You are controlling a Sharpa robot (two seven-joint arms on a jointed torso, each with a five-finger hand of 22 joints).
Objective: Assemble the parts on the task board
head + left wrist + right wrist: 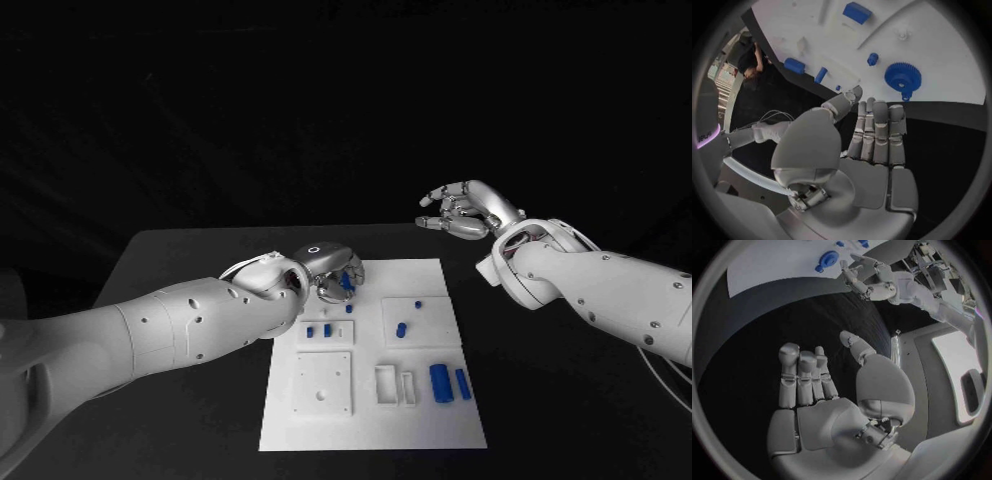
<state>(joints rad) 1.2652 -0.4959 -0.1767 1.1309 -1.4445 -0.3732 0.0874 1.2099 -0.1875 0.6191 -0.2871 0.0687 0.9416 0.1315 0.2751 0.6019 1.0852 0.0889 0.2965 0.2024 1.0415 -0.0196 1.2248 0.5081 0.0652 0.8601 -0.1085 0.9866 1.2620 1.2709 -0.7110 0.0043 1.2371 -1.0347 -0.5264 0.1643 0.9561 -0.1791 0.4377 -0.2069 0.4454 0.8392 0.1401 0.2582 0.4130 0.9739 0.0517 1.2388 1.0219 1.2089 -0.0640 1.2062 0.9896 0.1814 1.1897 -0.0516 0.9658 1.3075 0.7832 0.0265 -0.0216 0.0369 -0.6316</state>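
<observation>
- Left hand [325,268] is hovering over the far-left corner of the task board [433,410], right by the blue gear [902,76]. In my left wrist cam the fingers [878,131] are curled and pressed side by side with nothing in them, tips close to the gear but I can't honestly tell if they touch it.
- Right hand [464,212] is parked well off the board, past its far-right corner over the black table [577,400]. Fingers loosely curled, palm bare, holding nothing.
- Rest of the parts as seen from the head cam: two small blue pegs [317,329] just in from the board's left edge, a peg [401,327] and a tiny blue bit [418,301] nearer the middle, and two longer blue cylinders [449,383] lying near the right edge beside a white raised bracket [392,385].
- My guess is the gear is the next pick, or it's being seated.
- What worries me: with the fingers curled like that, I could just shove the gear sideways instead of gripping it, and it'd skid off the far edge since it sits so close to it.
- Also the left forearm hides that corner from the head cam, so I'm basically steering off the fisheye, easy to misjudge height and jam the fingertips into the board.
</observation>
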